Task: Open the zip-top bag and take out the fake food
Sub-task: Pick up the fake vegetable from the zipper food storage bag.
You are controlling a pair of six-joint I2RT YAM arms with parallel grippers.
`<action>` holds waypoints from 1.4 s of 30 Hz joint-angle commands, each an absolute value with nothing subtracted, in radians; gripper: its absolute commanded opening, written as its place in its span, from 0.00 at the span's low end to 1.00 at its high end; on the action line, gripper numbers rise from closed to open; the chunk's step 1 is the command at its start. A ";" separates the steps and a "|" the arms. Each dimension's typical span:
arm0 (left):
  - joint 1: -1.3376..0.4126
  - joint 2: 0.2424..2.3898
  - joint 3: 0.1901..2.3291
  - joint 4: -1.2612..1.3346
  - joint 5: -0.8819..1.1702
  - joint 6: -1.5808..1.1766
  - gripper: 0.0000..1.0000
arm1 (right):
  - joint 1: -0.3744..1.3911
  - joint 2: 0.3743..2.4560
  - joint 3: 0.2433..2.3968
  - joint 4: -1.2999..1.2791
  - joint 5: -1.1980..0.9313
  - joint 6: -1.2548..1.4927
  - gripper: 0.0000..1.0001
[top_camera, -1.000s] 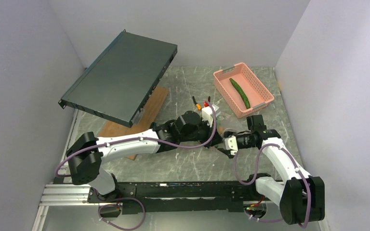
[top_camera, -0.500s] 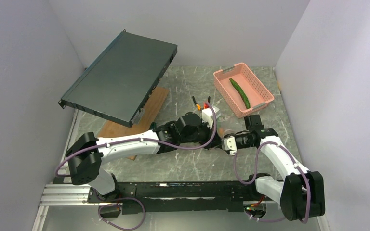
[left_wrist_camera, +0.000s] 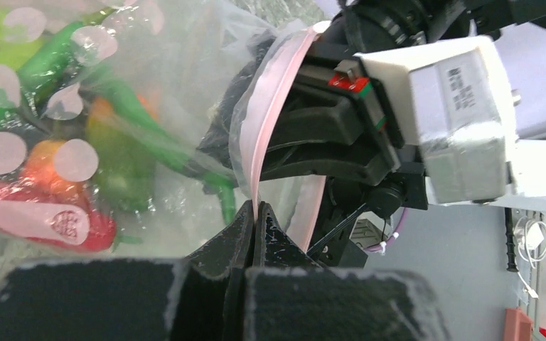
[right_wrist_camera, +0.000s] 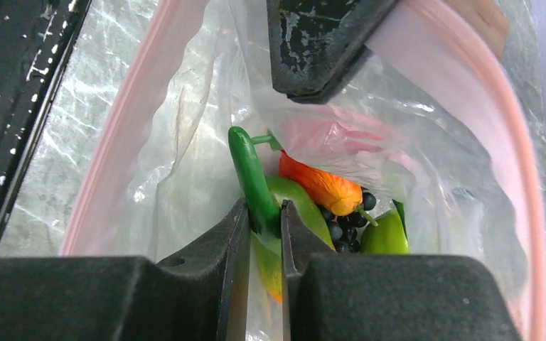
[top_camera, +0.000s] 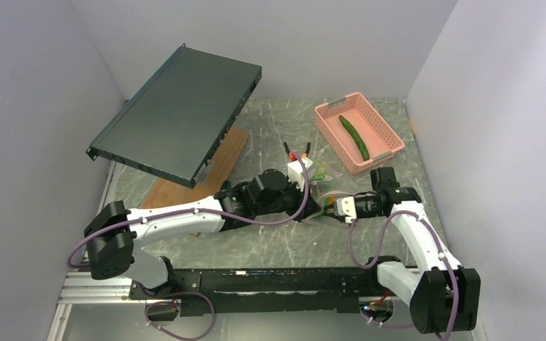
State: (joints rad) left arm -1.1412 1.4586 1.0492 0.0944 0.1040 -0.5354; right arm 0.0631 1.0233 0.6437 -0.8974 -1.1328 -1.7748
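The clear zip-top bag [top_camera: 325, 193] lies between my two grippers, its mouth held open. My left gripper [left_wrist_camera: 256, 207] is shut on the bag's pale pink zip strip [left_wrist_camera: 270, 106]. My right gripper [right_wrist_camera: 263, 209] reaches into the mouth and is shut on a long green chili pepper [right_wrist_camera: 250, 174]. Behind it inside the bag lie an orange piece [right_wrist_camera: 320, 186], dark grapes [right_wrist_camera: 345, 227] and a green apple [right_wrist_camera: 384, 238]. The left wrist view shows more green and red food [left_wrist_camera: 14, 206] through the plastic. In the top view both grippers [top_camera: 318, 206] meet at the bag.
A pink basket [top_camera: 380, 135] at the back right holds one green cucumber [top_camera: 353, 136]. Orange-handled pliers [top_camera: 296, 151] lie just behind the left wrist. A dark flat panel [top_camera: 178, 114] leans over a wooden board [top_camera: 217, 160] at the back left.
The right wrist has risen a little and the left arm has shifted left. The bag now shows more between the two grippers.
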 commanded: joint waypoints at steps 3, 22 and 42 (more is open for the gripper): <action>-1.145 1.419 1.039 0.087 0.051 -0.511 0.00 | 0.014 0.987 0.731 -1.103 -1.211 -1.800 0.05; -1.141 1.427 1.023 0.069 0.003 -0.520 0.00 | 0.011 0.940 0.999 -1.470 -1.297 -1.722 0.02; -1.141 1.432 0.997 0.156 0.076 -0.537 0.00 | 0.011 0.857 0.826 -0.556 -1.335 -0.548 0.00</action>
State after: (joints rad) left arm -1.1400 1.4502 1.0077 0.1085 0.0326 -0.5362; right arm 0.0147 0.8829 0.9463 -1.0103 -1.3071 -0.9833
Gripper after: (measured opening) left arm 0.012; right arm 0.175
